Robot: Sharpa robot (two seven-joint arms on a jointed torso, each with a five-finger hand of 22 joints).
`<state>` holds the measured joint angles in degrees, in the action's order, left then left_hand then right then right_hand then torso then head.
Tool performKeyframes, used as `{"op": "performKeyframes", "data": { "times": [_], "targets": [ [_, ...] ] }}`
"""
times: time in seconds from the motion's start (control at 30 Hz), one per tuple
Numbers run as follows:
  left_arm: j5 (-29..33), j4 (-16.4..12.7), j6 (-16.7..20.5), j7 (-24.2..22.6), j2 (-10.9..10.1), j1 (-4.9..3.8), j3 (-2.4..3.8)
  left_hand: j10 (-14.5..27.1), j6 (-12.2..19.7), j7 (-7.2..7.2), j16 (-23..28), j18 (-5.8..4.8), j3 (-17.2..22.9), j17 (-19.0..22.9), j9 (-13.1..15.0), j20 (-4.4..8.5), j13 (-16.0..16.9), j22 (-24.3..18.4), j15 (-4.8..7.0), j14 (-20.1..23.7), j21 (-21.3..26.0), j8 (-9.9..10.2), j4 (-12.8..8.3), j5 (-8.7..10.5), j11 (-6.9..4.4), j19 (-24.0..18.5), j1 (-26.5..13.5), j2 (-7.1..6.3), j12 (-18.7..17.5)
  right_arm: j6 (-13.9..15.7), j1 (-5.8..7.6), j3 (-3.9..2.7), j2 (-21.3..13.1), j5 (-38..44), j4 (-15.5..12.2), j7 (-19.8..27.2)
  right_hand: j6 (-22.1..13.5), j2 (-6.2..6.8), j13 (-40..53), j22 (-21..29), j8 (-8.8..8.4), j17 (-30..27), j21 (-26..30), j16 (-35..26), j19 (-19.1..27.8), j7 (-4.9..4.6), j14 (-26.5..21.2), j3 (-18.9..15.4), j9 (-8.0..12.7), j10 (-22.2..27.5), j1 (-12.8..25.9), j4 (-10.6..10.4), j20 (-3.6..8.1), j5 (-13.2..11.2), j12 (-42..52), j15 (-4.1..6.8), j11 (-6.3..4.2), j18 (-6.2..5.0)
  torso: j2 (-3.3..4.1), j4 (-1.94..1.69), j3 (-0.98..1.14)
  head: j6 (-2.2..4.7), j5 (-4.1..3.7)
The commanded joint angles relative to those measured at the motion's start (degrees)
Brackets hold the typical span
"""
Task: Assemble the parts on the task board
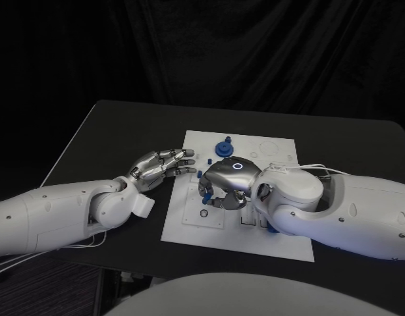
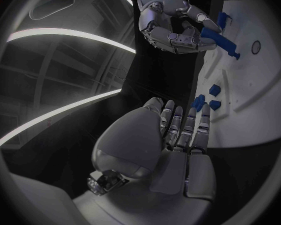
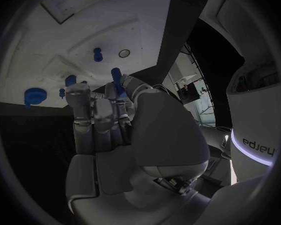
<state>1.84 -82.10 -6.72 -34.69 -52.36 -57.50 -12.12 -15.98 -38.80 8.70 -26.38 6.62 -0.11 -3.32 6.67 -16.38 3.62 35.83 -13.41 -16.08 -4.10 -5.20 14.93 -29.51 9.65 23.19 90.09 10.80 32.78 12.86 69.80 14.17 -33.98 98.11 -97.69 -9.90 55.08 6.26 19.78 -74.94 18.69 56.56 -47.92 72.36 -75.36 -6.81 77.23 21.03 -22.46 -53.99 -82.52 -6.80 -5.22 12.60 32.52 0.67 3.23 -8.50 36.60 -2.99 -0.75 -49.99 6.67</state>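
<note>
Firstly, left hand (image 1: 162,164): silver metal, fingers spread and holding nothing, hovering at the left edge of the task board (image 1: 195,227).

Task board: flat white plate at mid-table, matt, with shallow round recesses and small holes; it lies on the black table (image 1: 107,125).

Standing parts (image 1: 225,145): small blue pieces, rounded and peg-like, upright at the board's far side.

Right hand (image 1: 227,183): silver, above the board's middle, fingers curled round a slim blue peg (image 3: 116,79), pinched near its upper end with its rounded tip standing clear.

Loose part (image 1: 271,230): blue, near the board's right side, mostly hidden under the right arm.

Handling, as judged: parts look like hard, smooth plastic, light and stiff, likely slippery against metal fingers; best taken across the shaft, leaving the end free for seating.
</note>
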Motion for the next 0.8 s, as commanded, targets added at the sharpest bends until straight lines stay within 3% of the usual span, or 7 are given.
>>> {"op": "performKeyframes", "data": {
  "times": [0.03, 0.3, 0.8],
  "targets": [
    [0.31, -0.15, -0.72, -0.72, 0.12, 0.08, 0.05, -0.03, 0.02, 0.25, 0.21, 0.36, 0.37, -0.02, 0.00, -0.11, 0.02, -0.05, 0.01, 0.17, -0.01, -0.20, 0.09, -0.39, 0.22, 0.26, 0.30, 0.18, 0.26, -1.94, -0.73, -0.03, 0.63, 1.87, 0.53, 0.98, 0.37, -0.21, -0.19, -5.31, 0.54, 0.20, -0.26, 0.28, -0.07, 0.28, 0.45, 0.14, -3.88, -0.65, -0.08, 0.31, -0.23, 1.26, -0.57, -0.01, 0.10, 1.10, -0.01, 0.02, -0.02, -0.01, 0.23],
    [0.31, -0.08, -0.86, -0.78, 0.31, 0.09, 0.05, -0.01, 0.05, 0.27, 0.28, 0.37, 0.53, -0.01, -0.01, -0.11, 0.02, -0.10, 0.00, 0.25, 0.00, -0.20, 0.18, -0.48, 0.26, 0.24, 0.25, 0.28, 0.25, -2.69, -1.51, -0.03, 1.25, 2.68, 1.09, 0.99, 0.67, -0.33, -0.32, -5.36, 0.79, 0.20, -0.44, 0.30, -0.15, 0.32, 0.44, 0.07, -4.23, -0.99, -0.32, 0.73, -0.16, 2.34, -0.93, 0.05, 0.03, 1.13, -0.02, 0.08, 0.01, -0.01, 0.88],
    [0.31, 0.07, -1.06, -0.64, 0.36, 0.16, 0.05, 0.01, 0.09, 0.27, 0.30, 0.37, 0.71, -0.01, -0.02, -0.12, 0.02, -0.15, 0.00, 0.29, 0.02, -0.20, 0.25, -0.55, 0.31, 0.22, 0.21, 0.38, 0.23, -2.38, -2.86, -0.03, 1.59, 3.32, 1.44, 1.42, 0.82, -0.49, -0.38, -5.44, 0.98, 0.26, -0.79, 0.32, -0.26, 0.24, 0.44, 0.11, -4.64, -1.66, -0.91, 1.57, -0.03, 3.79, -1.17, 0.19, -0.12, 1.17, -0.07, 0.09, -0.01, -0.01, 1.23]
  ]
}}
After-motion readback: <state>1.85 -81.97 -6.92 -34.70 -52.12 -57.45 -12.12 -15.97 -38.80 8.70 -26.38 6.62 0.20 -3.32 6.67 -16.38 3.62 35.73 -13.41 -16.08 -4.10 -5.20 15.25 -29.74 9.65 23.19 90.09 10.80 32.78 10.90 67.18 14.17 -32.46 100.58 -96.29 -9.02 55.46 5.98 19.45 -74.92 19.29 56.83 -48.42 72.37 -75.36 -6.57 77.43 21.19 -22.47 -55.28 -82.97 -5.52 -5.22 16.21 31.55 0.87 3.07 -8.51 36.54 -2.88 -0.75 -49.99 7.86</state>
